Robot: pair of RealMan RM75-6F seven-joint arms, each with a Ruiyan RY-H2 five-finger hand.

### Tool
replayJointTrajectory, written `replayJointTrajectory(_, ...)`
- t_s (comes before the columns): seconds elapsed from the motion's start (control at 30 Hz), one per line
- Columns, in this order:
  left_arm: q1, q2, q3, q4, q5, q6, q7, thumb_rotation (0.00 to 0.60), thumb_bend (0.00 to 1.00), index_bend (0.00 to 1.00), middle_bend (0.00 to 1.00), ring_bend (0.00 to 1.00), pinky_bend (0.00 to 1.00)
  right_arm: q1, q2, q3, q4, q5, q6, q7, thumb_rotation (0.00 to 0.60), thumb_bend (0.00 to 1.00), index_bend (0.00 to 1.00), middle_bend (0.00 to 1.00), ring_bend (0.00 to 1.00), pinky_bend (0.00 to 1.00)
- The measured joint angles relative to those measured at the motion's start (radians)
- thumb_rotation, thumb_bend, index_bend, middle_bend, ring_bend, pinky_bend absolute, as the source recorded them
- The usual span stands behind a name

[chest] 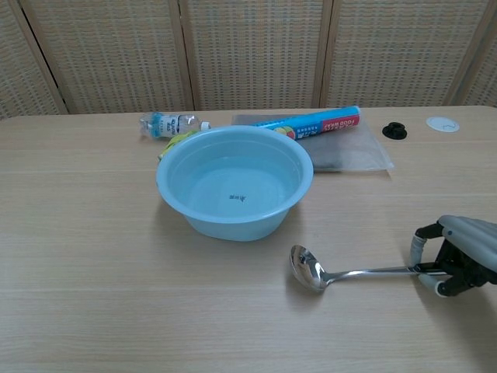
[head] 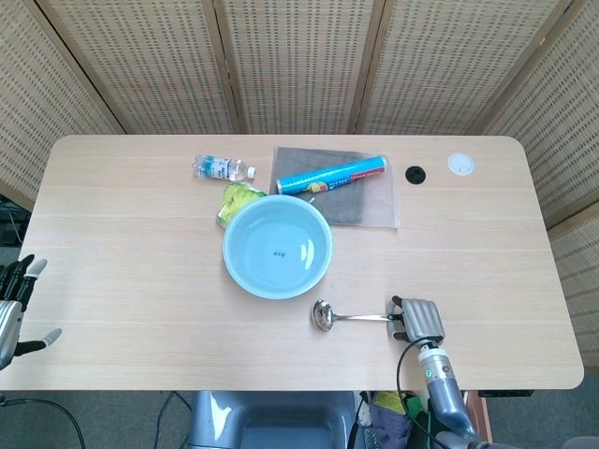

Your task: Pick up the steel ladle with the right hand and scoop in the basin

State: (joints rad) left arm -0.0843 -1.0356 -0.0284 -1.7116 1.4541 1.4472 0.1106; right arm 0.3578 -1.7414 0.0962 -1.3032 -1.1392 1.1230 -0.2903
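Note:
The steel ladle (head: 348, 317) (chest: 339, 273) lies along the table's front right, its bowl pointing left, a little in front of the light blue basin (head: 277, 247) (chest: 234, 181). My right hand (head: 420, 320) (chest: 458, 256) has its fingers curled around the end of the ladle's handle and grips it. The basin holds clear water and stands at the table's middle. Over the table's near left edge my left hand (head: 16, 304) hangs with spread fingers, holding nothing; the chest view does not show it.
Behind the basin lie a small water bottle (head: 221, 168), a yellow-green packet (head: 238, 199), and a blue food-wrap roll (head: 332, 174) on a grey mat (head: 371, 208). A black cap (head: 415, 174) and a white disc (head: 460, 165) sit at the back right.

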Motion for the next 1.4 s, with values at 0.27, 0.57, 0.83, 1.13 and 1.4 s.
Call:
replayJointTrajectory(0.27,0.001,0.001,0.002,0.000,0.003,0.002,-0.002,0.600,0.00,0.00,0.00,0.00,0.00,0.003,0.103,0.021,-0.085,-0.037,-0.016,0.099,0.600,0.82,0.76,0.98,0.96,1.00)
replayJointTrajectory(0.57,0.000,-0.002,0.001,0.000,-0.001,-0.001,0.005,0.600,0.00,0.00,0.00,0.00,0.00,0.004,0.227,0.047,-0.127,-0.067,-0.018,0.163,0.600,0.82,0.76,0.98,0.96,1.00)
replayJointTrajectory(0.83,-0.006,-0.006,-0.003,0.002,-0.013,-0.013,0.011,0.600,0.00,0.00,0.00,0.00,0.00,0.007,0.344,0.067,-0.158,-0.096,-0.005,0.184,0.600,0.82,0.76,0.98,0.96,1.00)
replayJointTrajectory(1.13,-0.012,-0.009,-0.006,-0.003,-0.023,-0.023,0.025,0.600,0.00,0.00,0.00,0.00,0.00,0.070,0.430,0.142,-0.233,-0.074,-0.011,0.082,0.600,0.83,0.76,0.98,0.96,1.00)
replayJointTrajectory(1.4,-0.023,-0.010,-0.013,-0.014,-0.043,-0.040,0.038,0.600,0.00,0.00,0.00,0.00,0.00,0.226,0.433,0.238,-0.305,0.088,-0.049,-0.205,0.600,0.84,0.77,0.98,0.96,1.00)
